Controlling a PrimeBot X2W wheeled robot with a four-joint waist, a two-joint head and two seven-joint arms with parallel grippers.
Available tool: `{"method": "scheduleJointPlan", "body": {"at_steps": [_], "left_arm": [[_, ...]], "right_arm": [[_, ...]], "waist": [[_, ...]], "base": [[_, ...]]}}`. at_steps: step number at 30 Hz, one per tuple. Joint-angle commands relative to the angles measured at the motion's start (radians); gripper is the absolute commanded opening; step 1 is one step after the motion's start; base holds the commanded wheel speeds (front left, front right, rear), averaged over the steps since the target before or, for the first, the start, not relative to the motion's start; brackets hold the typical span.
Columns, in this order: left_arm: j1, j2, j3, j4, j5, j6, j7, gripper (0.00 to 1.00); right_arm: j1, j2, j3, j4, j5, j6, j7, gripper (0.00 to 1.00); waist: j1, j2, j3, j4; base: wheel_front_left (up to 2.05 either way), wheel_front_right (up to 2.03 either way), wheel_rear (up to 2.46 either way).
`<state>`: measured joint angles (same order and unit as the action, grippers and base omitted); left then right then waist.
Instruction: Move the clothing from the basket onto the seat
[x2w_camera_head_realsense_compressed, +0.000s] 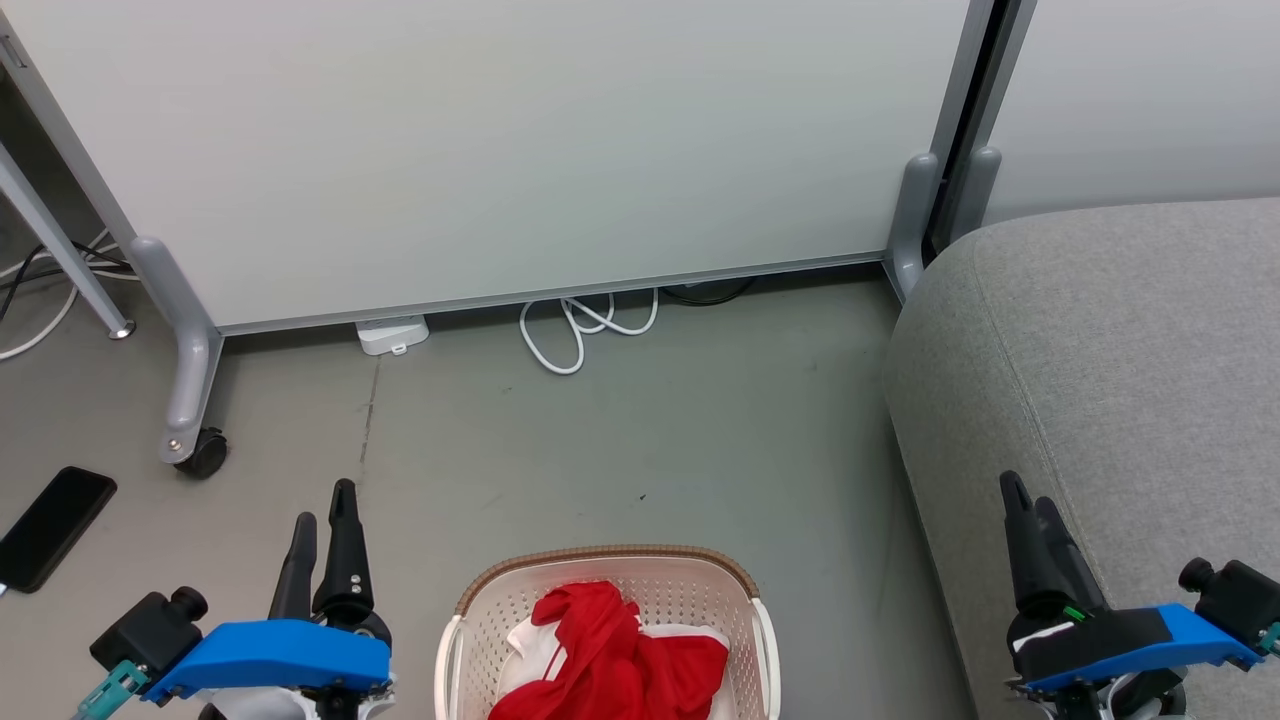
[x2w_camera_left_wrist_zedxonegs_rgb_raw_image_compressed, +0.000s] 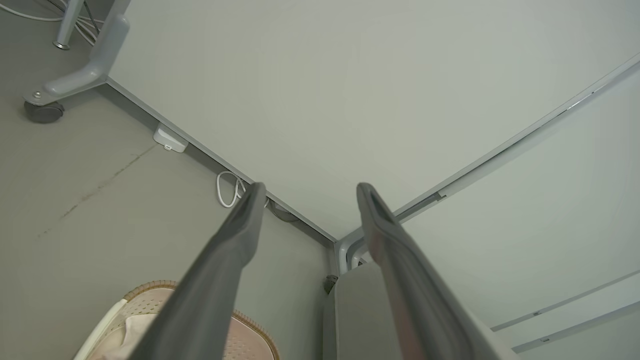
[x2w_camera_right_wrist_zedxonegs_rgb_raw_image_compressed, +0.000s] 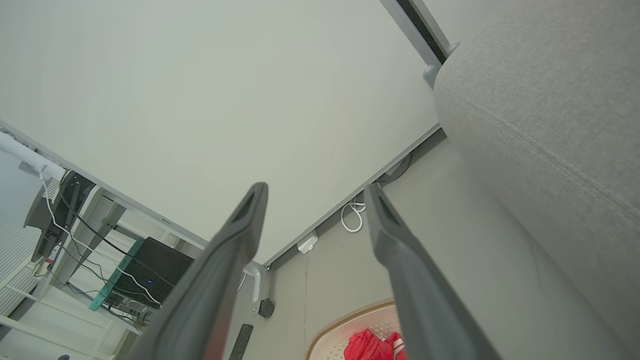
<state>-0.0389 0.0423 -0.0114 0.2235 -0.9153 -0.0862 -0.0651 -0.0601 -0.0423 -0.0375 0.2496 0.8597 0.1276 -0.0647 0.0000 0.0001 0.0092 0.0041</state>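
Clothing (x2w_camera_head_realsense_compressed: 610, 650) heaped in basket (x2w_camera_head_realsense_compressed: 600, 558), bottom centre. Seat (x2w_camera_head_realsense_compressed: 1100, 350) fills right edge, bare floor (x2w_camera_head_realsense_compressed: 640, 430) between. Left end effector (x2w_camera_head_realsense_compressed: 324, 503) lower left, right end effector (x2w_camera_head_realsense_compressed: 1028, 492) lower right at seat's edge: both spread, empty.

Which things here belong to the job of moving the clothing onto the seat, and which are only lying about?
Belong to the job:
- red clothing, heaped in the basket
- basket, on the floor
- grey seat, at the right

Only lying about:
- black phone, on the floor at the left
- white cable, looped under the partition
- small white box, beside the cable
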Motion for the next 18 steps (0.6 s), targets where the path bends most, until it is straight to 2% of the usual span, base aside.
{"method": "scheduleJointPlan", "body": {"at_steps": [1,18], "left_arm": [[-0.011,0.016,-0.011,-0.01,0.065,-0.003,-0.014,1.0],[-0.024,0.043,-0.073,-0.001,0.328,0.014,-0.064,1.0]], "right_arm": [[-0.025,-0.006,0.005,-0.016,-0.061,0.003,-0.015,1.0],[-0.035,-0.008,0.015,-0.007,-0.304,0.003,-0.063,1.0]], "waist": [[0.0,-0.0001,0.0,-0.001],[0.0,-0.0001,0.004,0.002]], "base": [[0.0,0.0,0.0],[0.0,0.0,0.0]]}}
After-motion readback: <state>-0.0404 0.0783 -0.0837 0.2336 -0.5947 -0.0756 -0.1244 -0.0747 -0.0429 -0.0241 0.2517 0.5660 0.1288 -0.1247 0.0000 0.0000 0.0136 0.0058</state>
